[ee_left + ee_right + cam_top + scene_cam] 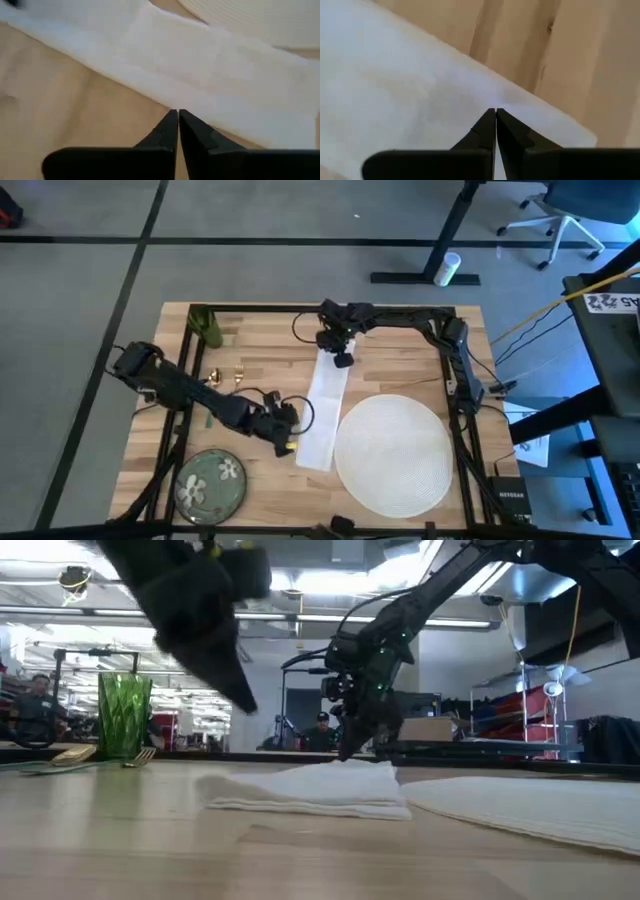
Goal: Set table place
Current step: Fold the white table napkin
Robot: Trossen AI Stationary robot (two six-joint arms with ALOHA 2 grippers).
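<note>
Right gripper [342, 360] at far end of white napkin [322, 412], fingers pressed together, tips down on cloth; whether cloth is pinched, cannot tell. Left gripper [290, 442] at napkin's near end by its left edge, fingers closed, tips well above cloth edge. Napkin lies as long strip on table [262, 350], its right edge touching round white placemat [392, 454]. Green floral plate [211, 482] at near left corner. Green cup [208, 328] at far left, fork [240, 375] and gold utensil [213, 376] near it
</note>
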